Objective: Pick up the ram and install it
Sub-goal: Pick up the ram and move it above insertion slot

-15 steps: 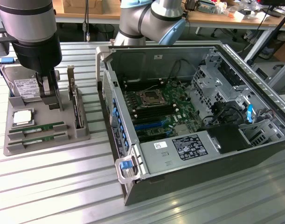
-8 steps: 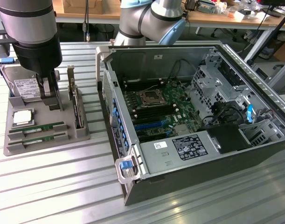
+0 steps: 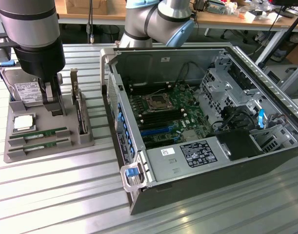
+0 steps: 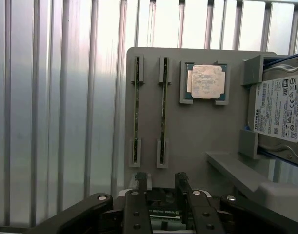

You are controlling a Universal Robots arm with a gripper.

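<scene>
Hanging over the grey tray (image 4: 197,126), the gripper (image 4: 161,178) is partly open and holds nothing. The ram (image 4: 163,109) sits on edge there, beside its twin (image 4: 136,109). Best to grab just one, by its long sides.

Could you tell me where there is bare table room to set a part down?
Free: the ribbed metal table along the exterior view's lower edge, bordering the grey parts tray and the open computer case. Crowded: the tray itself, and the narrow strip between tray and case.
</scene>
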